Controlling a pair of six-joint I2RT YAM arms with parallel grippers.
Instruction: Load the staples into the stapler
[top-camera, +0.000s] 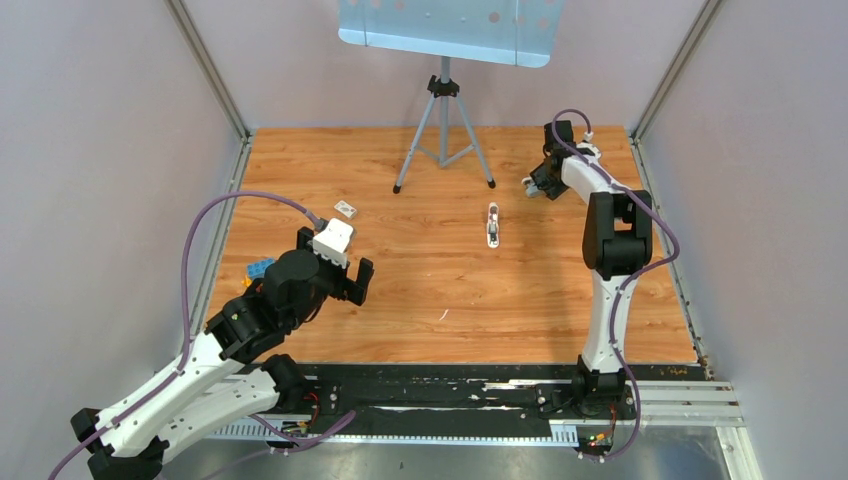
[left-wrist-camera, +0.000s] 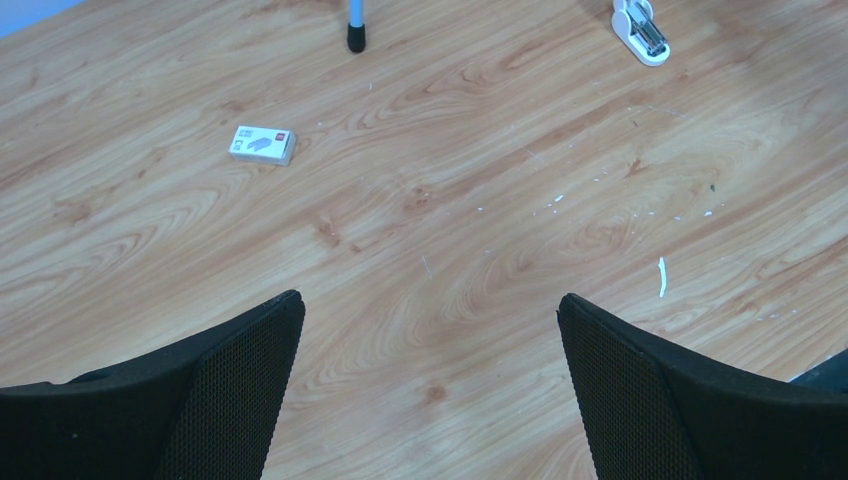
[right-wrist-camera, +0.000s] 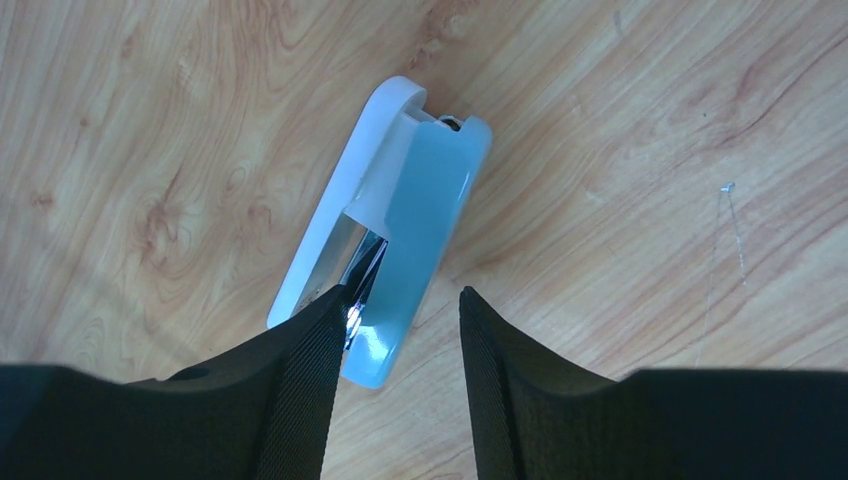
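Observation:
The stapler (right-wrist-camera: 385, 230), light blue with a white half and metal inside, lies on the wood in the right wrist view. Its near end sits between my right gripper's (right-wrist-camera: 402, 292) fingers, against the left one. The fingers stand apart and do not squeeze it. In the top view that gripper (top-camera: 532, 188) is at the far right. A slim white and grey thing (top-camera: 493, 224) lies mid-table, also in the left wrist view (left-wrist-camera: 640, 30); I cannot tell whether it is the same stapler. My left gripper (top-camera: 345, 285) (left-wrist-camera: 428, 297) is wide open and empty. No separate block of staples shows.
A small white carton (top-camera: 346, 209) (left-wrist-camera: 262, 144) lies at the far left. A tripod (top-camera: 443, 130) stands at the back middle. Blue and orange blocks (top-camera: 260, 268) sit by the left arm. A white scrap (top-camera: 443, 315) lies near the front. Walls close in three sides.

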